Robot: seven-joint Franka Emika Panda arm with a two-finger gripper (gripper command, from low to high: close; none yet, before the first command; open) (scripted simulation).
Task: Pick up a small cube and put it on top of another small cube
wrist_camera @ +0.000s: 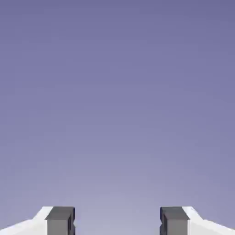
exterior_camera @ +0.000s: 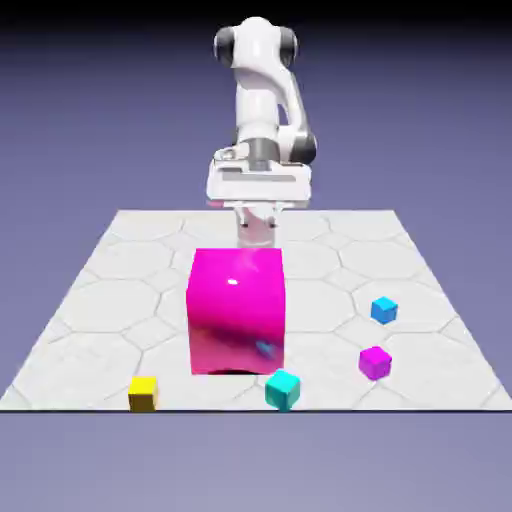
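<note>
"Across the pale, stone-patterned table, what dominates?"

"After the table, the white jointed robot arm at its far edge, then the big glossy magenta block. That block looks too wide for the jaws, so I'd leave it alone."

"And the gripper?"

"Released: its tips stand apart in the hand view, with only blue-violet backdrop between them."

"Where are the small cubes?"

"All on the table. The cyan, smooth-faced cube sits by the near edge, just beside the block's near corner; I can't tell whether they touch. The mustard-yellow, flat-sided cube is near that same edge, towards the exterior view's left. The violet-magenta, solid-looking cube lies to the right, and the bright blue, hard-looking cube is farther back beyond it."

"Which is ours, and how will it handle?"

"The task doesn't say which. Any of them should be light, stiff and hardly fragile, though smooth faces might slip or twist."

"So where to grip?"

"Two opposite upright faces, pads flat and centred at mid-height, never across corners. Pinch modestly, and keep its underside free for stacking. The cyan one needs care for finger room beside the block; the blue one looks easier."
</note>
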